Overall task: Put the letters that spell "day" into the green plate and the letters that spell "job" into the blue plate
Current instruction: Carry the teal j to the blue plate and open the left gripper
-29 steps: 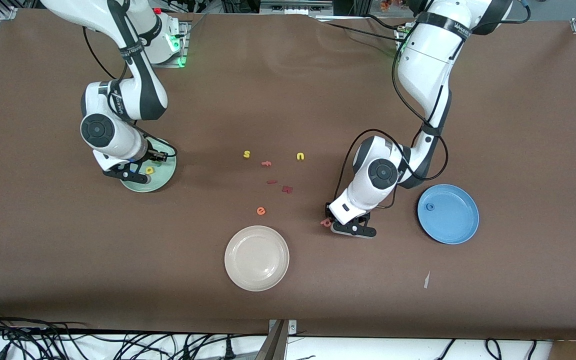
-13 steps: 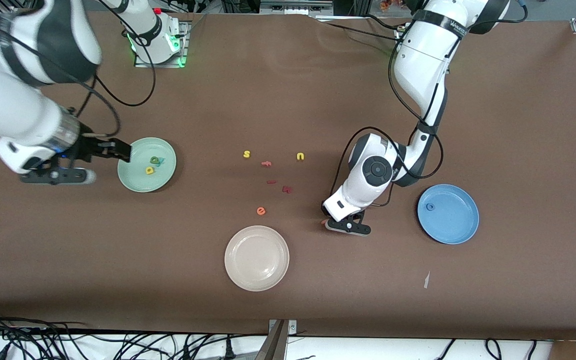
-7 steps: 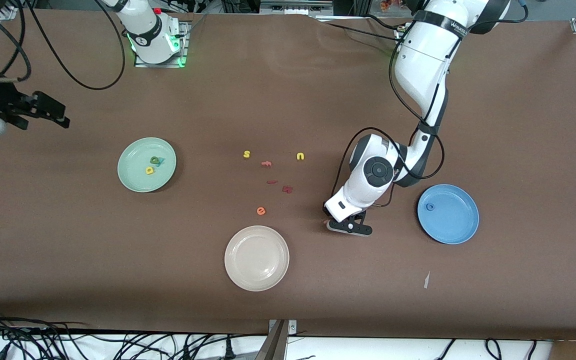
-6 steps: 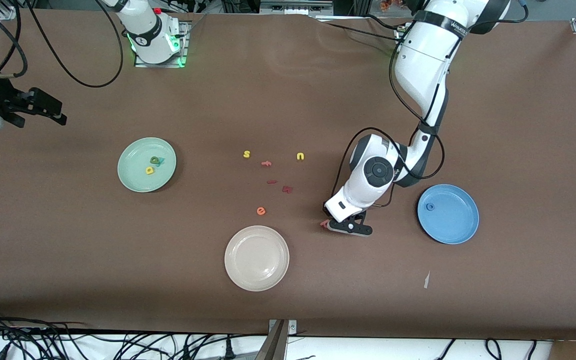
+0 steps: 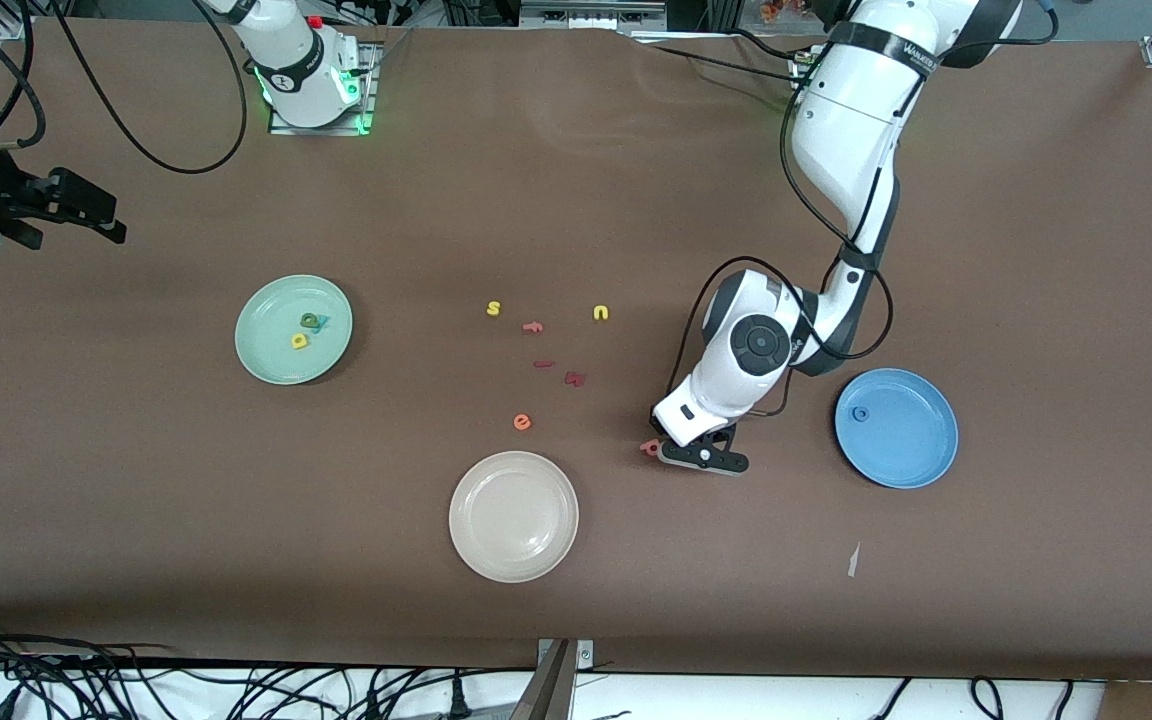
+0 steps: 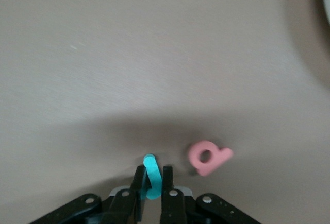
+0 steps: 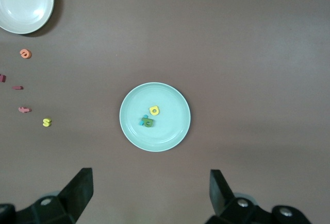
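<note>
The teal j [image 6: 151, 175] was clamped in the left gripper [image 6: 152, 185], best lifted straight, clear of the pink b [image 6: 208, 157]; the right gripper [image 7: 149, 193] waited, spread.

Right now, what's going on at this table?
The left gripper is shut on a teal letter down at the tabletop, with the pink letter lying just beside it. The blue plate holds only a blue ring letter. The green plate holds a yellow, a dark green and a teal-blue letter. The right gripper waits open, raised near the right arm's end of the table.
</note>
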Controlling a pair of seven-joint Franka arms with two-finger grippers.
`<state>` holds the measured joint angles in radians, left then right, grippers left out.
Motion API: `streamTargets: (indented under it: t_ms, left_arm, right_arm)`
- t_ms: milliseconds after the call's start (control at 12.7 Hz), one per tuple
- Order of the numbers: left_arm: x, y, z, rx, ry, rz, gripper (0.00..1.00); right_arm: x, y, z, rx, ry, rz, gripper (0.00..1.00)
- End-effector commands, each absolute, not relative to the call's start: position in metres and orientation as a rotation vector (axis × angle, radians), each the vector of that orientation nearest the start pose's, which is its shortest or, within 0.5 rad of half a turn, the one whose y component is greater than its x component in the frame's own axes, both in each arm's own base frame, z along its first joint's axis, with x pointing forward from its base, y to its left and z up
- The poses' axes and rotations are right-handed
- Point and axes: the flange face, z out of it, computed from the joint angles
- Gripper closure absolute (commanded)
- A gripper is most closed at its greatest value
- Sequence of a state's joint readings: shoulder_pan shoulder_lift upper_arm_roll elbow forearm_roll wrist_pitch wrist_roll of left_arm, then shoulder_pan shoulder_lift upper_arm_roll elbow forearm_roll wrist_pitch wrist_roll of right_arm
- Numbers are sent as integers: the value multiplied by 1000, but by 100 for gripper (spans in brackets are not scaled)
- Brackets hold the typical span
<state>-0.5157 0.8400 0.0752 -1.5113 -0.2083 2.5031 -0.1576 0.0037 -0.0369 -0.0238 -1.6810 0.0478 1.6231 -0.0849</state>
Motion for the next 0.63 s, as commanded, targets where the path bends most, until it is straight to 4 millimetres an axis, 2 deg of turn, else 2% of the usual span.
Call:
streamTargets:
  t_ms: [0,157,314,471,550]
  left_arm:
    - [665,-256,224,-3213,354,-165,100]
    - [660,-183,244,-3198,429,-141,100]
    - [643,-114,248,-3179,533,-93,100]
    - [618,-63,245,-3176,578,-34,100]
    - [609,-46,246,-3176,588,-23,100]
  right_arm:
    - [543,-8,601,-3103,-109,37,0]
    - [545,-9,598,-3101,-104,47,0]
    - [546,-7,598,-3103,-111,40,0]
    - [545,-10,597,-3101,-102,51,0]
    - [545,-15,595,-3099,-87,56,0]
